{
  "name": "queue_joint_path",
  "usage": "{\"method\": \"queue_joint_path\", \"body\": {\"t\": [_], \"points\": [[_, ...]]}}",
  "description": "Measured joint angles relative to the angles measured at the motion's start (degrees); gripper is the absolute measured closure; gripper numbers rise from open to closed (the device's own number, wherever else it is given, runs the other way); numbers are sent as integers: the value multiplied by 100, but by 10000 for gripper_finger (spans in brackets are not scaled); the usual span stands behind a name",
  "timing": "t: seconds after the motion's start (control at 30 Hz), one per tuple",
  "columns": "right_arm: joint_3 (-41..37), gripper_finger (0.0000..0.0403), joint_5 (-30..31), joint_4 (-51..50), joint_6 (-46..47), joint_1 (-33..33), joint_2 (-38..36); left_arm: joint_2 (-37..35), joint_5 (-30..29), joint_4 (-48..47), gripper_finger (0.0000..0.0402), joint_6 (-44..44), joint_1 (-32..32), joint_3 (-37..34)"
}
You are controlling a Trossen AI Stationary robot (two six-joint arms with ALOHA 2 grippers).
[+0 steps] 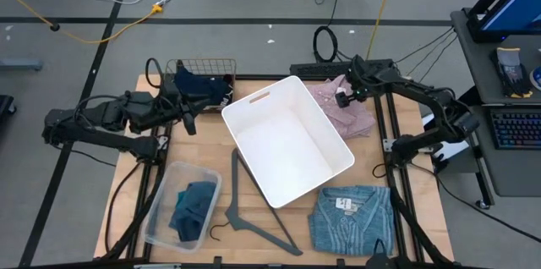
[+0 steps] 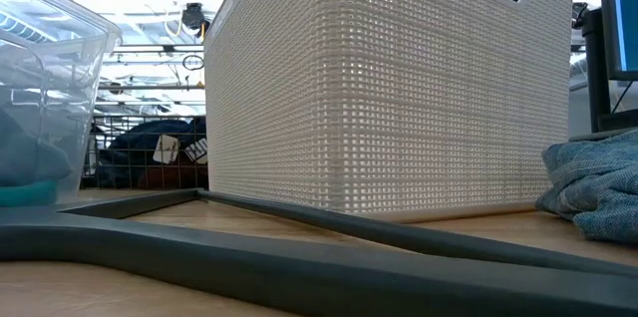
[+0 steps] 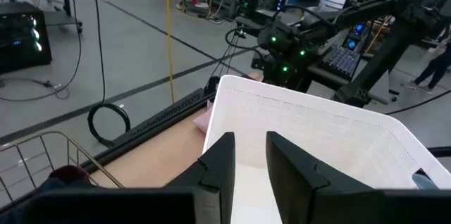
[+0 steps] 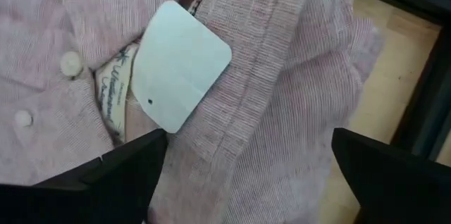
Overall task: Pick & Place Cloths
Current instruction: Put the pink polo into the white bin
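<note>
At the near edge of the wooden table point(image 1: 127, 186) we see a grey plastic hanger point(image 1: 245, 210) lying flat, with a clear plastic tub point(image 1: 157, 210) to its left holding a crumpled teal cloth point(image 1: 193, 208), and to its right a blue striped shirt point(image 1: 351, 216) folded up with a white label at its collar. In the middle stands a big white basket point(image 1: 287, 138), turned at an angle, its woven wall filling the low view. Farther back on the left we find a wire basket point(image 1: 200, 71) holding a navy cloth point(image 1: 201, 85), and the left gripper point(image 1: 188, 122) hangs just beside it near the white basket's corner, its fingers point(image 3: 220, 160) set narrowly apart with nothing between them. At the back right lies a pink shirt point(image 1: 342, 108), finely striped, with pale buttons and a white tag point(image 4: 180, 63) at the collar; the right gripper point(image 1: 340, 98) hovers directly over it, fingers point(image 4: 127, 171) spread wide on either side of the cloth and holding nothing. Beyond the table we see a grey floor crossed by cables, and a desk with a keyboard point(image 1: 516, 129) to the right.
</note>
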Motion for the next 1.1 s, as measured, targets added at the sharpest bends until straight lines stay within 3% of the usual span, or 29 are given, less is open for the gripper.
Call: {"method": "queue_joint_path", "body": {"t": [0.13,0.27,0.47,0.83,0.97,1.1], "points": [[-64,6,46,201,381,-90,0,0,-19,0,321,-80,0,0],[-134,6,461,142,506,-246,1,0,-24,0,321,-148,0,0],[-472,6,167,333,966,-407,2,0,-24,0,321,-165,0,0],[-1195,11,146,1138,1163,-369,2,0,-24,127,321,-163,0,0],[-1195,41,115,1217,1389,-369,4,2,-26,134,321,-163,0,0],[-1195,107,-174,1241,1640,-371,9,2,-26,133,321,-163,-1,0]]}}
